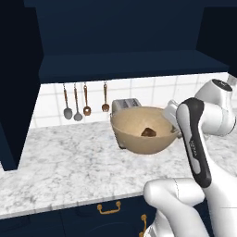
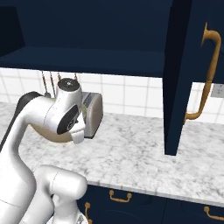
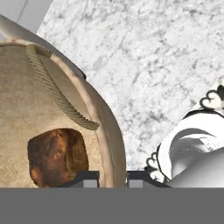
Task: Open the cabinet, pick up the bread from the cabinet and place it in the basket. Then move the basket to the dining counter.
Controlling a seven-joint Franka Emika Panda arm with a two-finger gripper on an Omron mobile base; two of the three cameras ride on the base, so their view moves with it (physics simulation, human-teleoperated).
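- the basket [image 1: 143, 134] hangs clear of the marble tabletop [image 1: 65, 162], in front of the toaster [image 1: 125, 105], with the bread [image 1: 148, 132] lying in its bowl; in the hand view the bread [image 3: 57, 155] sits near the rim, below the rope handle [image 3: 59, 94].
- the fingers [image 3: 91, 178] are drawn close together across the basket's rim [image 3: 105, 144], one tip inside the wall and one outside, so they grip the basket by its edge.
- the cabinet [image 1: 120, 65] is open, its door [image 2: 179, 78] swung out at the right with the brass handle [image 2: 205, 74] facing the room; its shelf is bare.
- judgement: the step in hand is carrying the basket to the dining counter, with the bread already loaded.
- a rim pinch holds the load off centre, so the basket may swing or tip; keeping the wrist level and moving smoothly should keep the bread from rolling out.
- turning away, the arm should pass well clear of the open door and the toaster, and stay low under the cabinet's shelf.
- set-down calls for a flat base on the counter before the fingers part.
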